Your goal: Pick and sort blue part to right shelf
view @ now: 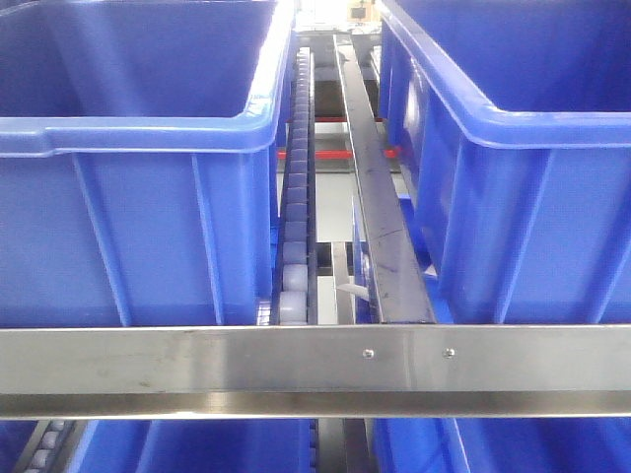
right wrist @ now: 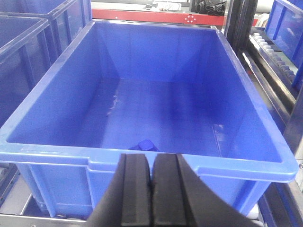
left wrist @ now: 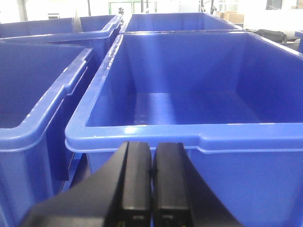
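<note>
The front view shows the shelf head-on. From the left: a blue crate sits behind the steel crossbar, then a roller track and a flat steel rail run back between the crates, then a second crate stands on the right. The rollers presumably let crates slide forward; the crossbar, fixed with two screws, acts as their stop. No arm appears in this view.

In the left wrist view, the left gripper has its pads together with nothing between them. It is held just short of the near rim of a crate whose visible floor is bare. A neighbouring crate stands to the left.

In the right wrist view, the right gripper is likewise pressed together and holds nothing. It sits at the near rim of a crate. A small blue object, probably the blue part, lies on the floor just beyond the near wall, partly hidden by the rim. Its shape cannot be confirmed from what shows.

Judgement: the part is already in the shelf crate, so the placement appears done.
</note>
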You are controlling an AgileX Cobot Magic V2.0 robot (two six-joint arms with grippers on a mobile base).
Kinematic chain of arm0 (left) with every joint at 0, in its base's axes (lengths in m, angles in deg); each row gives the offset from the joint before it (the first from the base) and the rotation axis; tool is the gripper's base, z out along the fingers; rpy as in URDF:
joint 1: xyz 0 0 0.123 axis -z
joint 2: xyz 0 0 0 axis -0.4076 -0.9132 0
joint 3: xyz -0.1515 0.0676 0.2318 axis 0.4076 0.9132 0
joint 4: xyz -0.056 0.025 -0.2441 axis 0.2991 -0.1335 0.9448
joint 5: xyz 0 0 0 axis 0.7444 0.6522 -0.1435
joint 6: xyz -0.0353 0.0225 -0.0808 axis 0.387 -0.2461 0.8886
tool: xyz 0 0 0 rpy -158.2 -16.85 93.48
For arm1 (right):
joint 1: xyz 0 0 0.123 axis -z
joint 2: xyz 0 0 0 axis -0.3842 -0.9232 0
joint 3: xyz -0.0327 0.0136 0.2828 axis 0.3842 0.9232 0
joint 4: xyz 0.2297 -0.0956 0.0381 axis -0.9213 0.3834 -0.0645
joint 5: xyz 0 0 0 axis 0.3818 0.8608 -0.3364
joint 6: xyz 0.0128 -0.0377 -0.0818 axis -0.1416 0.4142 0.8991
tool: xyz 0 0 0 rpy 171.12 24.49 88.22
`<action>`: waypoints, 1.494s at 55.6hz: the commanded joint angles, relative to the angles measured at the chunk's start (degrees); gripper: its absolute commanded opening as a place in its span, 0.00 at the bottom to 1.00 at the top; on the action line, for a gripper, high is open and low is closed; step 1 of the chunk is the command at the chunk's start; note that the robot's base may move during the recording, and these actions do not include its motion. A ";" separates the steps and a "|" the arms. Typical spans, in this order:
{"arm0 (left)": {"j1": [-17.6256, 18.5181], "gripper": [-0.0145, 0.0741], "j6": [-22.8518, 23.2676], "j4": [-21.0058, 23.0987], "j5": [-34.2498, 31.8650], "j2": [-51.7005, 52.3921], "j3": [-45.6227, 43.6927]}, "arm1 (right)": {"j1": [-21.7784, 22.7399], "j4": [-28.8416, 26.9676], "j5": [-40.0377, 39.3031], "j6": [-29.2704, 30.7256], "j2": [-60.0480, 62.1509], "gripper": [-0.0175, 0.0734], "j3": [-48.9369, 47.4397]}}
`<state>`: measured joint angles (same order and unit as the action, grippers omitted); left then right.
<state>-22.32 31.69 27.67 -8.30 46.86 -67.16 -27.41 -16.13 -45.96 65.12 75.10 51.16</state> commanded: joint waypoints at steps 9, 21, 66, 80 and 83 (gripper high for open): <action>-0.05 0.30 -0.04 0.65 -5.19 1.31 1.76 | 0.10 0.24 -5.24 0.37 -0.86 0.23 -1.61; -0.05 0.30 -0.04 0.65 -5.19 1.31 1.76 | 0.43 0.24 -5.43 0.37 -0.86 0.23 -1.61; -0.05 0.30 -0.04 0.65 -5.19 1.31 1.76 | 3.47 -3.90 -33.35 0.37 1.63 0.23 23.85; -0.05 0.30 -0.04 0.65 -5.19 1.31 1.76 | 3.47 -3.90 -33.35 0.37 1.63 0.23 23.85; -0.05 0.30 -0.04 0.65 -5.19 1.31 1.76 | 3.47 -3.90 -33.35 0.37 1.63 0.23 23.85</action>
<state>-22.32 31.59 27.81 -8.42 46.86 -67.16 -24.33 -20.10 -73.88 65.12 75.61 75.37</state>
